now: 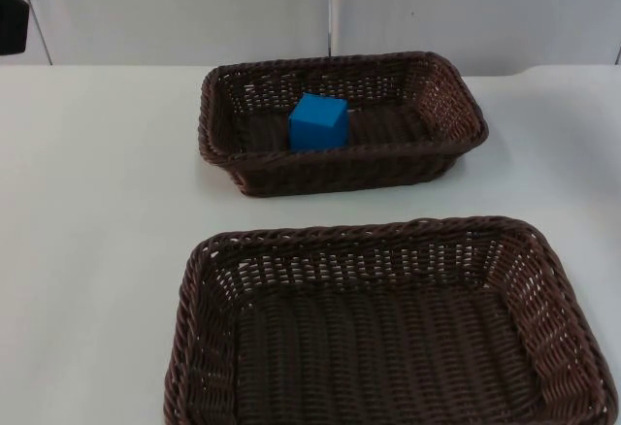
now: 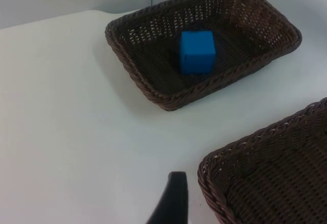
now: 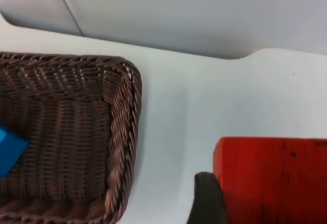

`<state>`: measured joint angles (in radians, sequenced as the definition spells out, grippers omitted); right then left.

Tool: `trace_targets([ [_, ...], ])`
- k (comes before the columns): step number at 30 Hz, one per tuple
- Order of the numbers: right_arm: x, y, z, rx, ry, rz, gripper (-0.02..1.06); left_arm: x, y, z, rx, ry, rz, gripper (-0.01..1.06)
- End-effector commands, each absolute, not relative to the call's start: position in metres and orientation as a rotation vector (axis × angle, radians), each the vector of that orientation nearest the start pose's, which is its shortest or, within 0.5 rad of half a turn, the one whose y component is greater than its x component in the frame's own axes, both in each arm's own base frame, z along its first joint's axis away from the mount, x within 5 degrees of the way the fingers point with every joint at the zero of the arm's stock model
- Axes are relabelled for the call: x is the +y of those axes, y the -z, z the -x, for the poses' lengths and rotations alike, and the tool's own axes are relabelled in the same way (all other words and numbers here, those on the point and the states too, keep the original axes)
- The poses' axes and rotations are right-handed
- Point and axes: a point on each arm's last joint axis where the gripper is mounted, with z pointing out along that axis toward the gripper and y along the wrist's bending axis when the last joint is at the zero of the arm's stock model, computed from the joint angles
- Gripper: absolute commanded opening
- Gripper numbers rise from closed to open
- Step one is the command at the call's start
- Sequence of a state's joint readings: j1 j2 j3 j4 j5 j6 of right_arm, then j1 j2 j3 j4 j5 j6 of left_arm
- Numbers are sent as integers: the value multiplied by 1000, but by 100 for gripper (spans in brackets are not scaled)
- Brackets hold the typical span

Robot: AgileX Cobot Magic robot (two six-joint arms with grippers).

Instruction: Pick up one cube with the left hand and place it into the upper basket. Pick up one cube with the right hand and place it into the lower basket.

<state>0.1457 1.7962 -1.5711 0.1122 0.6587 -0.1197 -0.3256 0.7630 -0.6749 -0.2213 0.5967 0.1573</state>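
Blue cube (image 1: 318, 122) sits in upper basket (image 1: 456, 134); right end effector (image 3: 214, 203) clamped on red cube (image 3: 273, 180), needs carrying to lower basket (image 1: 209, 347); left end effector (image 2: 171, 201) state unclear.

Dark brown wicker weave on upper basket (image 1: 456, 105) and lower basket (image 1: 209, 347); bright blue cube (image 1: 318, 121) inside upper one; red cube (image 3: 273, 180) with small dark specks, beside black fingertip (image 3: 204, 201) of right gripper; white table (image 1: 97, 202); pale grey partition wall (image 1: 175, 8)
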Motion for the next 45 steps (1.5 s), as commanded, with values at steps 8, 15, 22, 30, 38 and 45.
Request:
trace_targets([
  [8,66,-329,-394,2387,-126,297,0,-57,-317,-137,2130,327,-390,77],
  [15,69,-345,-379,2382,-130,320,0,-57,-317,-137,2130,327,-390,77],
  [22,97,-349,-366,2365,-141,431,0,-57,-317,-137,2130,327,-390,77],
  [30,128,-328,-350,2357,-179,533,0,-57,-317,-137,2131,319,-394,77],
  [38,154,-312,-325,2376,-216,649,0,-56,-316,-137,2132,309,-400,77],
  [45,183,-297,-304,2381,-249,779,0,-56,-316,-137,2132,309,-400,77],
])
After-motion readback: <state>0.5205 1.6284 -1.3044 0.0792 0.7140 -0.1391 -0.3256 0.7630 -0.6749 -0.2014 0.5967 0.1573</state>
